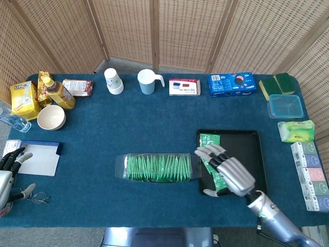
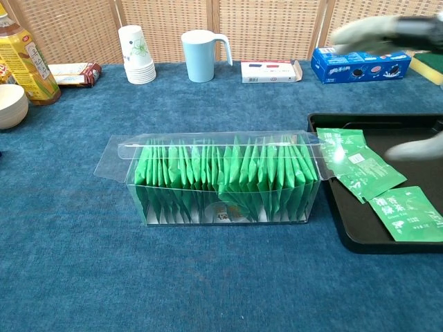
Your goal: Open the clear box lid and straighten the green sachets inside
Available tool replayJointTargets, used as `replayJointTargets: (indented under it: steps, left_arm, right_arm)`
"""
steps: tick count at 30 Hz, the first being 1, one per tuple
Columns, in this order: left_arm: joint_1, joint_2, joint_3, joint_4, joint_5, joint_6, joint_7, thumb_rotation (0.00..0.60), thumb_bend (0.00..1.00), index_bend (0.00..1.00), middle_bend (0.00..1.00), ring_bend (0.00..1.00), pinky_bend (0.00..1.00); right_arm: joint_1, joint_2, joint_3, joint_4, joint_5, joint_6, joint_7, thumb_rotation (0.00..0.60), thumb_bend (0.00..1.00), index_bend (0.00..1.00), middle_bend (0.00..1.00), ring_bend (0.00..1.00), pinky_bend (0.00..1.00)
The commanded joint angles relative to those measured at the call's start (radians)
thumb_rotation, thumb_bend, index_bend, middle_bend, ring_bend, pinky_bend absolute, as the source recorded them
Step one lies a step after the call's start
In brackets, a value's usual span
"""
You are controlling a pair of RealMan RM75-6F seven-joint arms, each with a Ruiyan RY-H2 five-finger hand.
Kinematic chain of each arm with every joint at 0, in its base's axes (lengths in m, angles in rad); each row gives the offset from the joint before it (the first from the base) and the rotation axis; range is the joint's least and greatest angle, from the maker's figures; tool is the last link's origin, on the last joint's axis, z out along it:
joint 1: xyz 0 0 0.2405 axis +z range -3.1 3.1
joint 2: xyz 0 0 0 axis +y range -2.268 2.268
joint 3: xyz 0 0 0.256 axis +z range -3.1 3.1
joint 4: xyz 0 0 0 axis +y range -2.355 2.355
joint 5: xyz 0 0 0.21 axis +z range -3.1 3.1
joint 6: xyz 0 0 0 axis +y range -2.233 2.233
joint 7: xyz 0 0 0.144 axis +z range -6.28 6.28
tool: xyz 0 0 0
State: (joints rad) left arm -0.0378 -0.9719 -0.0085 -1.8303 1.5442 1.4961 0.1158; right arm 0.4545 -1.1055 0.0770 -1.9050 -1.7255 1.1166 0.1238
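Observation:
The clear box (image 1: 157,167) (image 2: 223,181) lies mid-table, packed with a row of upright green sachets (image 2: 228,174), its lid flaps spread at both ends. My right hand (image 1: 226,170) hovers open over the black tray (image 1: 255,142), fingers spread toward the box's right end, apart from it; it shows blurred at the upper right (image 2: 387,31) in the chest view. Loose green sachets (image 2: 374,181) lie on the tray (image 2: 415,128). My left hand (image 1: 7,175) hovers open at the table's left edge, holding nothing.
Along the back stand paper cups (image 1: 113,81), a blue mug (image 1: 147,81), a small carton (image 1: 184,86) and a blue biscuit box (image 1: 232,84). A bowl (image 1: 51,117), bottle (image 1: 58,91) and yellow packs sit far left; a blue-edged board (image 1: 41,157) is near my left hand.

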Motion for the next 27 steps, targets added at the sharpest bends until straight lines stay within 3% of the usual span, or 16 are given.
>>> replayJointTargets:
  steps: [1,11,19,27]
  left_arm:
    - [-0.003,0.000,-0.002,0.001,-0.006,-0.006,-0.003,0.597,0.16,0.19,0.11,0.13,0.33]
    - [0.003,-0.006,0.003,0.027,-0.031,-0.011,-0.027,0.598,0.16,0.19,0.11,0.13,0.33]
    - [-0.001,-0.018,0.004,0.053,-0.035,-0.020,-0.050,0.599,0.16,0.19,0.11,0.13,0.33]
    - [-0.006,-0.027,0.004,0.065,-0.037,-0.027,-0.059,0.598,0.16,0.19,0.11,0.13,0.33]
  right_arm:
    - [0.068,-0.042,0.025,-0.015,0.006,-0.086,-0.042,0.529,0.16,0.06,0.04,0.00,0.00]
    - [0.206,-0.165,0.089,0.038,0.154,-0.265,-0.222,0.530,0.16,0.07,0.04,0.00,0.00]
    - [0.245,-0.210,0.122,0.082,0.281,-0.279,-0.379,0.529,0.16,0.14,0.05,0.00,0.00]
    - [0.267,-0.227,0.133,0.093,0.354,-0.269,-0.432,0.529,0.16,0.15,0.05,0.00,0.00]
